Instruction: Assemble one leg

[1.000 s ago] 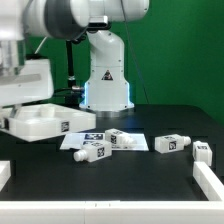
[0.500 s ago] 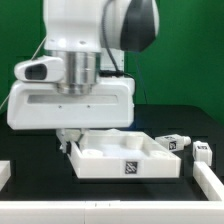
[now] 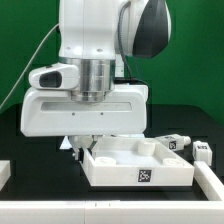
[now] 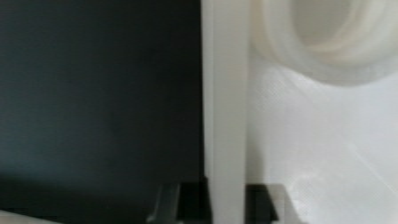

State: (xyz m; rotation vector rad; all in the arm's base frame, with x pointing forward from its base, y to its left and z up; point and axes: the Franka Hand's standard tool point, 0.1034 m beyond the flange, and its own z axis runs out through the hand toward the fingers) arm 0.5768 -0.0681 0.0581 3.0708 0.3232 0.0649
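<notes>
My gripper [image 3: 83, 143] is shut on the left edge of the large flat white panel [image 3: 140, 162] and holds it low over the black table. In the wrist view the panel's thin edge [image 4: 228, 100] runs straight between my fingers [image 4: 180, 203], with a round corner socket [image 4: 329, 40] beside it; the gripper [image 4: 222, 203] clamps that edge. Two legs show at the exterior view's right: one leg [image 3: 179, 143] just behind the panel's far right corner, another leg [image 3: 203, 151] further right. Any other legs are hidden behind the panel and the arm.
A white block [image 3: 5, 173] lies at the front of the exterior view's left and a white bracket [image 3: 211, 180] at the front right, close to the panel's right corner. A white rail [image 3: 110, 212] runs along the table's front edge.
The arm has carried the panel from the exterior view's left to the middle and right. It now covers the spot where several legs lay in plain view.
</notes>
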